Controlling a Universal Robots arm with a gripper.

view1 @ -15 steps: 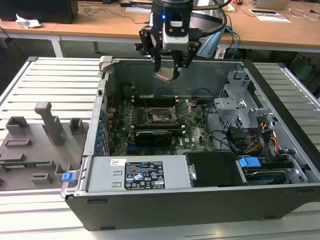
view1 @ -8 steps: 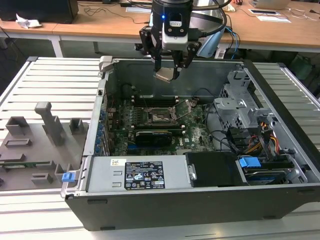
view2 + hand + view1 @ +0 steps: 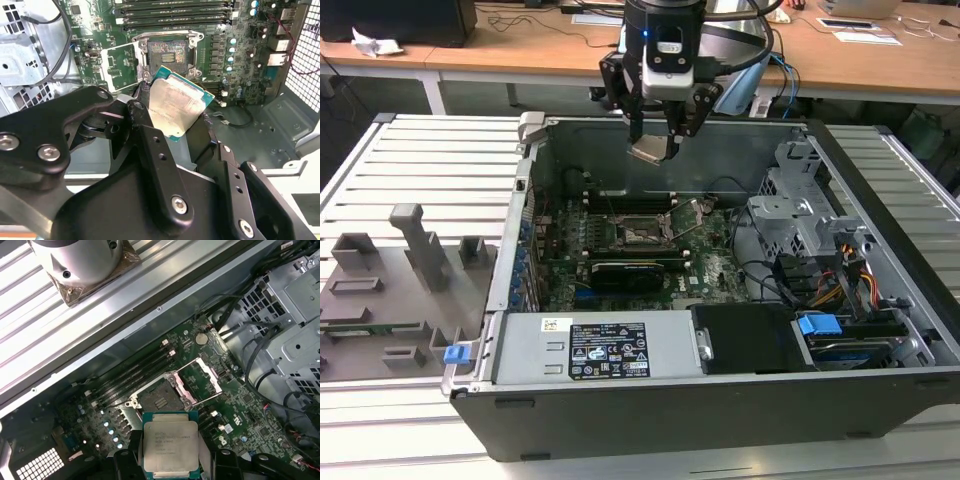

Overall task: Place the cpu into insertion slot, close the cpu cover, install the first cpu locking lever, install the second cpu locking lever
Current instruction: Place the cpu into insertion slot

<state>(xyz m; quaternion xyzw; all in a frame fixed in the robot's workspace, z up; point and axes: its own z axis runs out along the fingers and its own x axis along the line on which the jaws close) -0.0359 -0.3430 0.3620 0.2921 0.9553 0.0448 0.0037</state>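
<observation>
Tool point(image 3: 656, 140) is grasping the cpu point(image 3: 651, 152), hanging at upper centre of the exterior view, above the case point(image 3: 650, 405) | insertion slot point(image 3: 167, 52) is lying bare, cpu cover point(image 3: 121, 67) is standing open beside it | placing is underway; seating, closing and locking not yet done.

Soft, even light from overhead, no hard shadows anywhere. In the exterior view the pale grey ribbed metal table point(image 3: 420, 160) came out bright. The inside of the open dark-grey computer case point(image 3: 670, 410) sat a lot dimmer, with the green circuit board point(image 3: 720, 265) shaded by its walls. In the second wrist view the cpu point(image 3: 175, 107), a small flat square chip with a dull silvery-beige metal face, caught a washed-out glare. In the first wrist view the table went near white.
</observation>
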